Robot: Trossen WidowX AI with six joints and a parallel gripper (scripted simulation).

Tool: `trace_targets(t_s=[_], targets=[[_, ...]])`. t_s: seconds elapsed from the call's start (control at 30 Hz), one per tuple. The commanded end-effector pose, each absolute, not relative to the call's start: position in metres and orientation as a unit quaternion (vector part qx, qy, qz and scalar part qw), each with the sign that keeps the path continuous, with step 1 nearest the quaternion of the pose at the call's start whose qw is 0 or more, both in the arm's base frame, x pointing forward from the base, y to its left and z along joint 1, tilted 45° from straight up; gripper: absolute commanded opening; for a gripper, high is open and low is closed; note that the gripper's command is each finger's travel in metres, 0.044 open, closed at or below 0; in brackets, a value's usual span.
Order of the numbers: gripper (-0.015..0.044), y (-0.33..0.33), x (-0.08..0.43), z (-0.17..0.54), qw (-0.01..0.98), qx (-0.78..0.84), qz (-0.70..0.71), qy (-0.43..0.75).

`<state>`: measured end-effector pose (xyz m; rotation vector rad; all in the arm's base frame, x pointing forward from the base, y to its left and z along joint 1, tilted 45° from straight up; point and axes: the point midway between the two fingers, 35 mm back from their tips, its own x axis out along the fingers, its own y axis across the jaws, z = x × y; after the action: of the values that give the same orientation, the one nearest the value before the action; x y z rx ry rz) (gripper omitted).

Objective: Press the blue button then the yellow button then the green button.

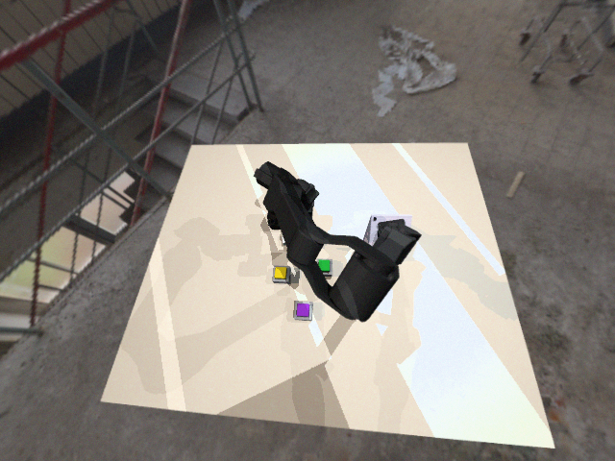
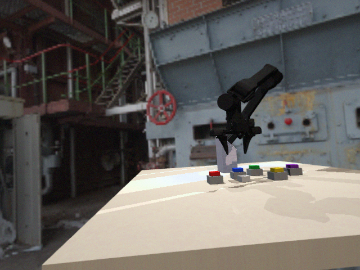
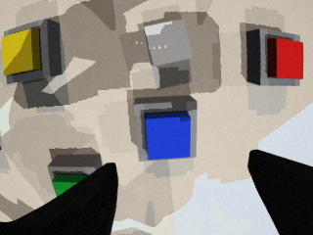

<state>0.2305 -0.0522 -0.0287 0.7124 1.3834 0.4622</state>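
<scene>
From above, the black arm [image 1: 317, 243] hides the blue and red buttons; only three square caps show there. Side on, five flat coloured caps on grey square housings line the beige table [image 2: 203, 226]: red button [image 2: 214, 173], blue button [image 2: 237, 169], green button [image 2: 253, 167], yellow button [image 2: 277, 169], purple button [image 2: 292, 166]. One small grey block [image 2: 243, 178] sits just beside the blue one. The gripper [image 2: 235, 148] hangs above the blue button, pointed fingers spread apart, holding nothing. The wrist view shows its fingertips.
</scene>
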Motion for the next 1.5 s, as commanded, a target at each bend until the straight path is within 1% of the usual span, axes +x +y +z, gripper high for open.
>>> trace_targets(t_s=[0.0,0.2,0.23,0.63,1.47], targets=[[0.019,-0.03,0.228,-0.046,0.679,0.328,0.21,0.622],[0.0032,-0.03,0.228,-0.046,0.679,0.328,0.21,0.622],[0.002,-0.03,0.228,-0.046,0.679,0.328,0.21,0.622],[0.002,-0.029,0.228,-0.047,0.679,0.328,0.21,0.622],[0.002,-0.005,0.232,-0.071,0.679,0.328,0.21,0.622]])
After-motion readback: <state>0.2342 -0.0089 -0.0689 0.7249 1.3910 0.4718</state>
